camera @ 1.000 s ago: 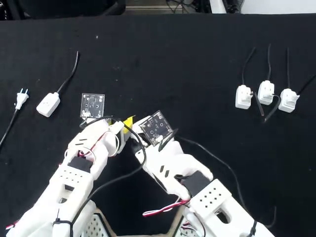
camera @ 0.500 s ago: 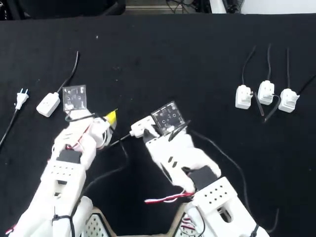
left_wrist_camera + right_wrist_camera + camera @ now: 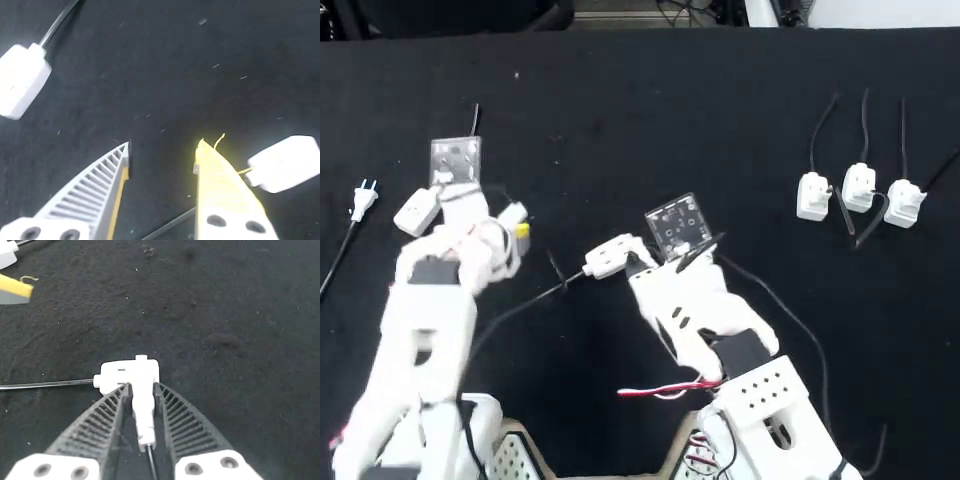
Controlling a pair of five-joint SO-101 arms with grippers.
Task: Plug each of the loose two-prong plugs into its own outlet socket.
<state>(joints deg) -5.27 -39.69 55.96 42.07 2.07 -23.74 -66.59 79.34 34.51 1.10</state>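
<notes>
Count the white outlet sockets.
5 sockets: three in a row far right, one on the plug in the right gripper, one near the left gripper. More may be hidden.

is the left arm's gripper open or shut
Open: the left gripper, one finger yellow, has its tips apart with bare black tablecloth between.

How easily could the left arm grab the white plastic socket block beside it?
Probably quite easily: its fingers are open, and only bare black table lies between them and the white plastic socket block.
</notes>
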